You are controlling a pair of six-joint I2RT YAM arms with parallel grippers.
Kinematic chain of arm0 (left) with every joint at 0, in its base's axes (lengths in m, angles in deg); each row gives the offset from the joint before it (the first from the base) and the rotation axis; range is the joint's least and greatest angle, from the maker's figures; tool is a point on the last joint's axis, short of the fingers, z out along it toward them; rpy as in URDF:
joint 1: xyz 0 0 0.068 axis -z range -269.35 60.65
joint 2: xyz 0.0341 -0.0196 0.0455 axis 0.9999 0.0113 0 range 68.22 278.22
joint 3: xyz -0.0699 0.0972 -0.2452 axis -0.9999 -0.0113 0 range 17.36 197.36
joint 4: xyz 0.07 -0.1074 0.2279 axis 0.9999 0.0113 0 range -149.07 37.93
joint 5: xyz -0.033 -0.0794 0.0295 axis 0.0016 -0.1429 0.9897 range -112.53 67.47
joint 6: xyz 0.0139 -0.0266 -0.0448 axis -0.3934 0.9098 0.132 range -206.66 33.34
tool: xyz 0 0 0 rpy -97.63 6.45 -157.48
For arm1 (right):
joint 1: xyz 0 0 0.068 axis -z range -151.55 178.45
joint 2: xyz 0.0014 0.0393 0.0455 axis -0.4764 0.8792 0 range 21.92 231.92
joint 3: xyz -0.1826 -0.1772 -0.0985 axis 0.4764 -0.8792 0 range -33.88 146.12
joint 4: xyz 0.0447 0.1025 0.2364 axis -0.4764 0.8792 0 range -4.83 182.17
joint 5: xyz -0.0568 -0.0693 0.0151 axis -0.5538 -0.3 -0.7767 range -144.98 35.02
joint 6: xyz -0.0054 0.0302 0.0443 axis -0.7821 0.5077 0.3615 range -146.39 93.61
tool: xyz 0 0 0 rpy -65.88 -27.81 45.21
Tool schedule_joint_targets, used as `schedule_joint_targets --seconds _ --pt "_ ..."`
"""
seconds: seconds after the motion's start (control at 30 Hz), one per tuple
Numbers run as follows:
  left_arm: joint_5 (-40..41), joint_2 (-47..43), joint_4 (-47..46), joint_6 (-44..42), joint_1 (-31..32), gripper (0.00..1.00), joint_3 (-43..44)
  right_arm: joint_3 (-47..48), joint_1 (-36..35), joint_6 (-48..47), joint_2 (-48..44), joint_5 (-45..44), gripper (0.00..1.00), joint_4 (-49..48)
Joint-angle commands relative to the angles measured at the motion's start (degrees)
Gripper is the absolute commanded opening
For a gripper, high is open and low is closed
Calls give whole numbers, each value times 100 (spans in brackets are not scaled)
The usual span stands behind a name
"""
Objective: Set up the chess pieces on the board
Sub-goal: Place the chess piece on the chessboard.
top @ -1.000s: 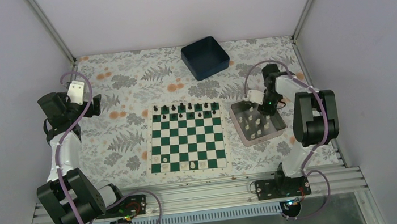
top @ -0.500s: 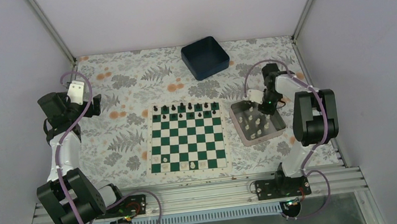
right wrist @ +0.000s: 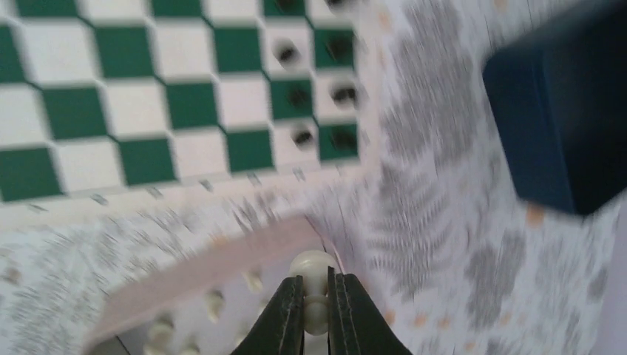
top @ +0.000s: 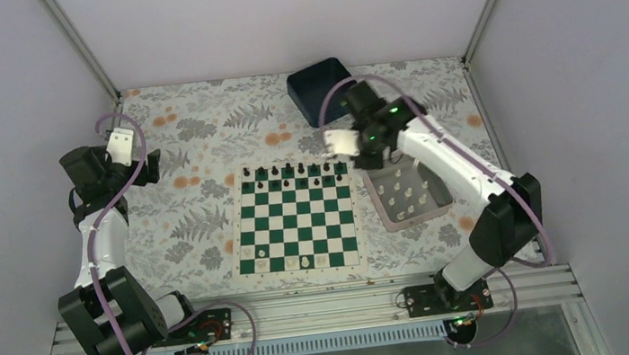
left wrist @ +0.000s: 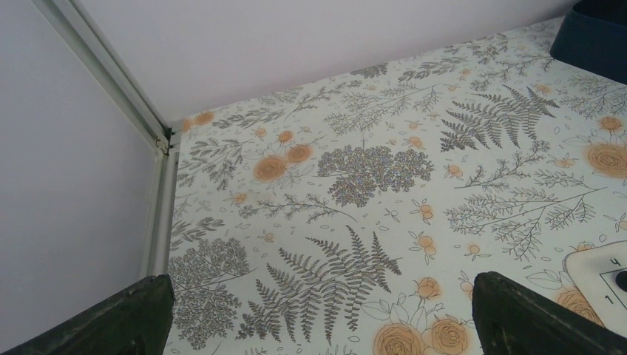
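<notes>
Our right end effector (right wrist: 316, 290) is closed narrowly on one white chess piece (right wrist: 312, 265). It pinches the slim stem under the round head, in the air near the far right corner of the board (top: 298, 217), beside the tray (top: 380, 198). We judge the piece to be light, stiff, smooth plastic, so it may slip or turn. A grip lower on the stem seems safer. Our left end effector (left wrist: 319, 314) stands wide and empty over the table (left wrist: 384, 163).

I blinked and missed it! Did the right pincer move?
Yes. The right pincer left the silver tray, going toward the chessboard, pinching a white piece.
</notes>
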Motion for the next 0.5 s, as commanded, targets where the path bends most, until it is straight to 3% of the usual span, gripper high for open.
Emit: schedule_joint_targets --seconds 0.0,0.2,0.47 --pt "-122 -63 -11 40 -27 100 -54 479 -1512 711 254 -114 7 657" --pt "-98 -65 0 40 -27 100 -45 773 -2852 852 1031 56 7 532" --pt "-40 -114 7 42 -27 100 -67 959 -3676 702 1973 329 8 139"
